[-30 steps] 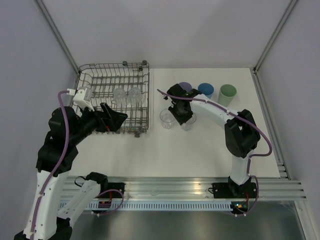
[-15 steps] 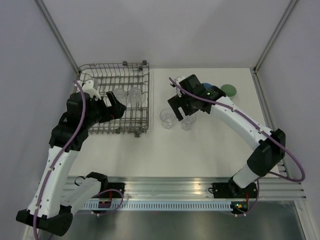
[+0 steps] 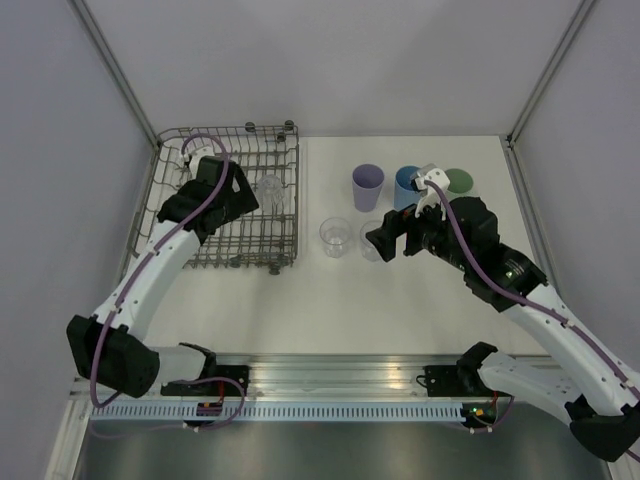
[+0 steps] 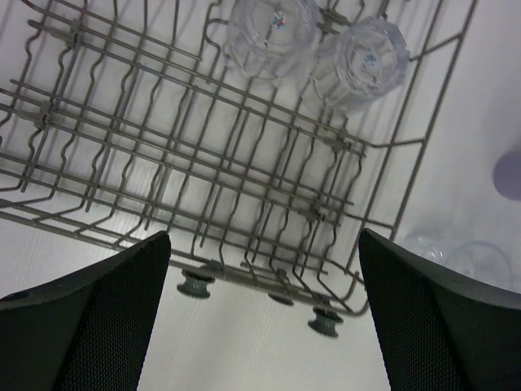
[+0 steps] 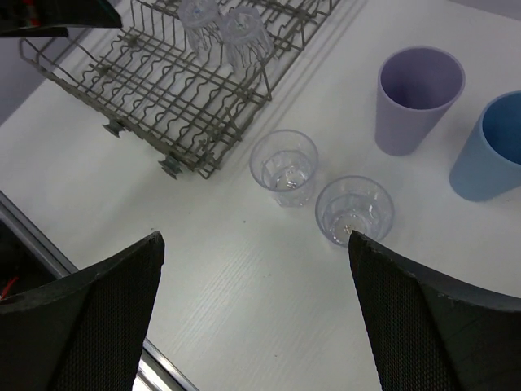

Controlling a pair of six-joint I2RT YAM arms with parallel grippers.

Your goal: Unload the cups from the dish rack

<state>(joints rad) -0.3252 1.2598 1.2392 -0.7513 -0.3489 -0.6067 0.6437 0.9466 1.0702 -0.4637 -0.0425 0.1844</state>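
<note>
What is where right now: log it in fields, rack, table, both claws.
dish rack: holds two racked clear cups, side by side
table: two unloaded clear cups, lilac cup, blue cup, green cup
left claw: open, empty, over the dish rack
right claw: open, empty, near the unloaded clear cups

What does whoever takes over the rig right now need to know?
Tools: left tool open, empty, over the dish rack; right tool open, empty, above the table.
Done: five cups stand on the table: lilac cup, blue cup, green cup, two unloaded clear cups.
Left: two racked clear cups, side by side under the left tool.
</note>
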